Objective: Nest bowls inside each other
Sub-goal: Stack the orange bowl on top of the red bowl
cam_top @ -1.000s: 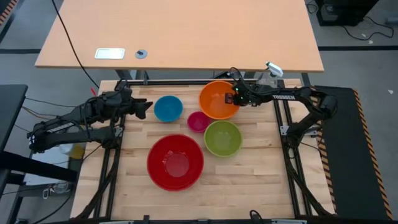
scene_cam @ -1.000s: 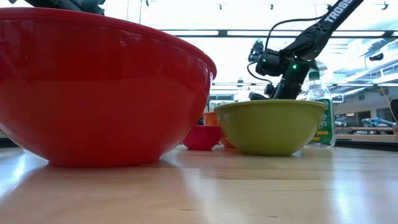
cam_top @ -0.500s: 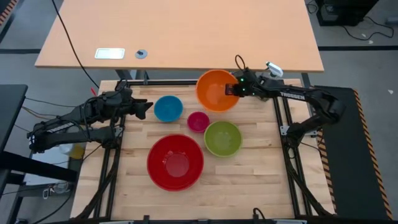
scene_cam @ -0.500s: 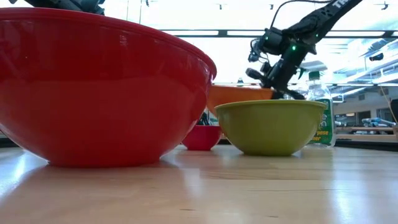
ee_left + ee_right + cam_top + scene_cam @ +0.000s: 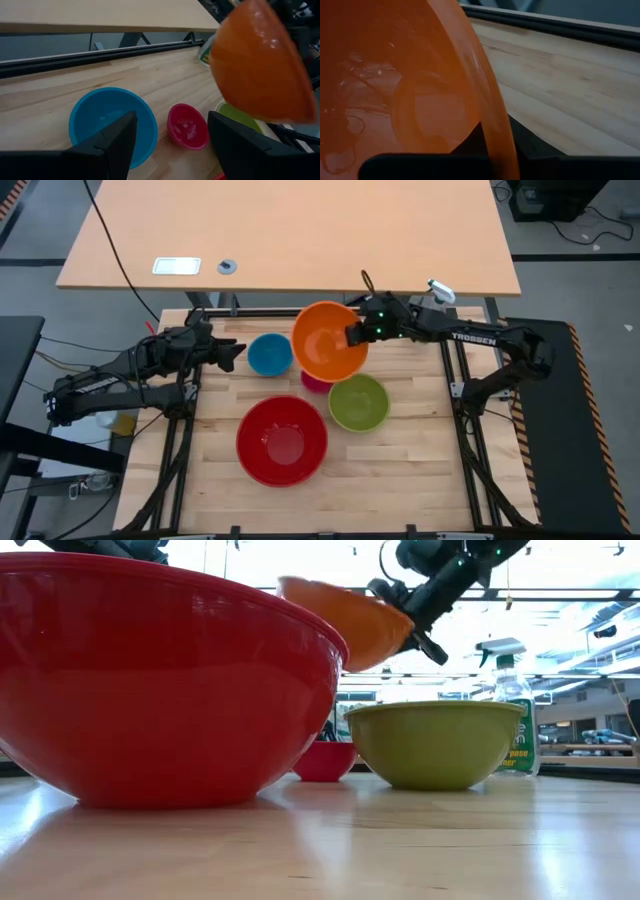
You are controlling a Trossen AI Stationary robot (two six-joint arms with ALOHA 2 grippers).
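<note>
The orange bowl (image 5: 328, 340) hangs in the air over the middle of the table, with my right gripper (image 5: 353, 335) shut on its rim. It partly covers the magenta bowl (image 5: 311, 384) below it. The blue bowl (image 5: 270, 354), the lime green bowl (image 5: 358, 402) and the red bowl (image 5: 282, 440) stand on their bases on the table. My left gripper (image 5: 234, 356) waits open at the far left, just left of the blue bowl (image 5: 107, 120). My right gripper holds the orange bowl by its rim (image 5: 496, 131), on the side toward the table's right, with one finger inside the bowl and one outside. The fingers (image 5: 405, 602) come from the right, slanting down. The bowl is lifted clear and tilted, its free side higher.
A clear spray bottle (image 5: 512, 705) stands at the table's far right corner. A second wooden table (image 5: 290, 240) lies beyond the far edge. The near strip of the table in front of the red bowl is bare wood (image 5: 400, 480).
My right gripper has risen and swung toward the table's left and near side, rolling as it went. The orange bowl came up off the table at the far side, tipped, and now hangs over the magenta bowl.
</note>
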